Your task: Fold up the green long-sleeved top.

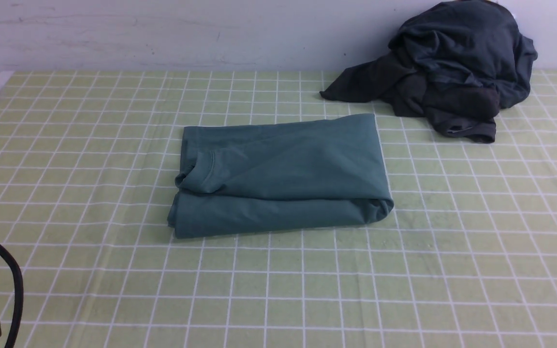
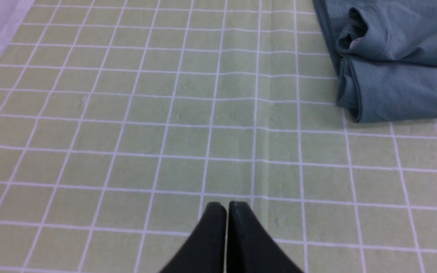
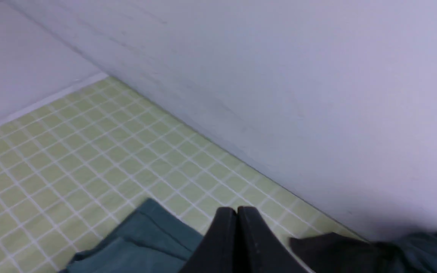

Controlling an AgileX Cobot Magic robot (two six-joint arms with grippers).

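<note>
The green long-sleeved top [image 1: 283,174] lies folded into a compact rectangle in the middle of the table, its ribbed neck turned toward the left end. In the left wrist view the top [image 2: 396,60] shows its neck and stacked folded edges. My left gripper [image 2: 226,204] is shut and empty above bare cloth, well apart from the top. My right gripper [image 3: 236,209] is also shut with nothing in it, raised high above the table. Only the edge of my left gripper shows in the front view.
A green checked tablecloth [image 1: 90,169] covers the table. A heap of dark charcoal-grey garments [image 1: 452,72] sits at the back right against the white wall [image 1: 162,29]; part of the heap [image 3: 374,254] shows in the right wrist view. A black cable [image 1: 3,270] loops at front left.
</note>
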